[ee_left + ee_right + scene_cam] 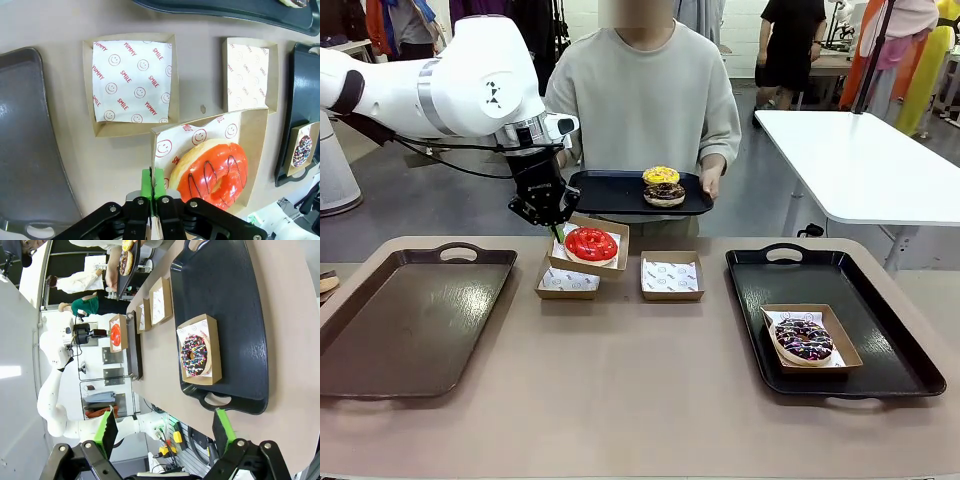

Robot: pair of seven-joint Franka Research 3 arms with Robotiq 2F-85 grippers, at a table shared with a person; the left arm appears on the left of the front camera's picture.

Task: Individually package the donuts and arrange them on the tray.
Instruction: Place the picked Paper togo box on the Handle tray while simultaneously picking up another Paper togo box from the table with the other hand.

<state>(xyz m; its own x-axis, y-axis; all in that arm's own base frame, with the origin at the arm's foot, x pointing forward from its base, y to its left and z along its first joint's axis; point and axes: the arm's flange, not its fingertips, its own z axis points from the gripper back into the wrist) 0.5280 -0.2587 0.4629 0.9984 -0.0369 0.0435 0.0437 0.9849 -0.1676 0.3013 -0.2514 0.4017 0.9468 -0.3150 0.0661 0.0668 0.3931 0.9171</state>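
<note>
Left gripper (154, 184) clamps box (252, 135) rim — red donut (212, 172) inside, corner hidden | right gripper (165, 414) wide, empty

- and here's the tan table (640, 420), running wide across the front with rounded corners.
- on its left side sits a brown tray (410, 320), glossy and bare, with handles at both ends.
- near the far edge, the left box (567, 281) and the right box (671, 276) lie flat, side by side and apart, both lined with white paper printed with red smileys.
- a third box (621, 238) hangs tilted, its lower edge just over the left box.
- a person in a pale grey sweatshirt (645, 100) stands at the far side.
- a white table (860, 160) stands behind, off to the right.
</note>
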